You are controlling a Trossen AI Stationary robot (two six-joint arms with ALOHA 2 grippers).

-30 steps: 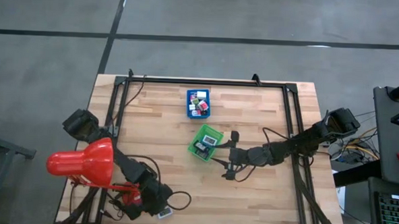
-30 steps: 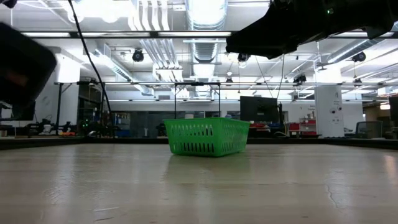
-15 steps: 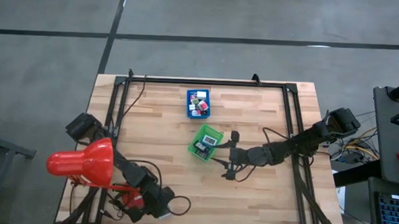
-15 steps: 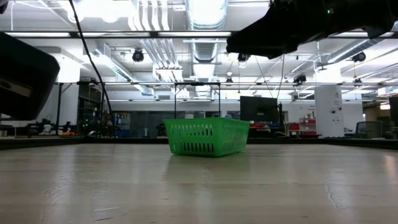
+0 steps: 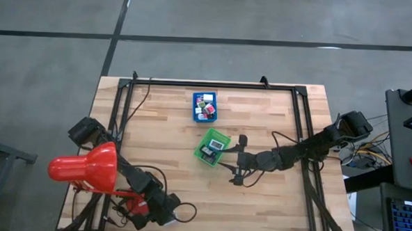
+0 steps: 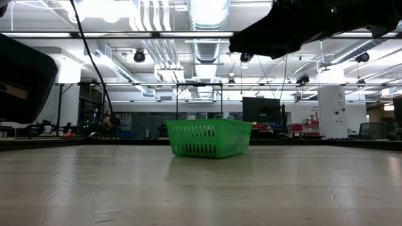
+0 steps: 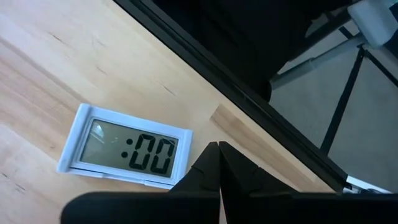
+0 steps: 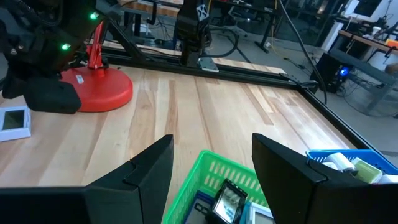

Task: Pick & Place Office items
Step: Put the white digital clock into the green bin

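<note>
Clock axis: a small digital clock point(image 7: 123, 147) lies flat on the bench point(image 7: 50, 68), face up, its long side at an angle to the bench's front edge rail; seen from my left wrist its digits read ":00" upright, slightly tilted.
Clock look: pale white-blue frame, grey-green display, dark digits; a flat rectangle, far smaller than either tray.
Clock place: at the bench's near edge, left of the middle, just beside my left fingers point(image 7: 217, 168); from above it shows as a pale patch point(image 5: 171, 219) next to the left gripper point(image 5: 161, 210), close to the red desk lamp point(image 5: 85, 167).
Other items: more small pieces sit in the blue tray point(image 5: 206, 106) toward the far side, white, red and green among them; the green tray point(image 5: 212, 146) at mid-bench holds a few flat pieces, one a small screen-like rectangle point(image 8: 227, 200).
Left fingers: pressed together, tips meeting, nothing between them; they hang just off the clock's edge, not touching it as far as I can see.
Right fingers: my right gripper point(image 8: 211, 162) stands apart and empty above the green tray's near rim.
Change: since a second ago my left arm has shifted slightly near the lamp; the right arm and both trays are where they were.
</note>
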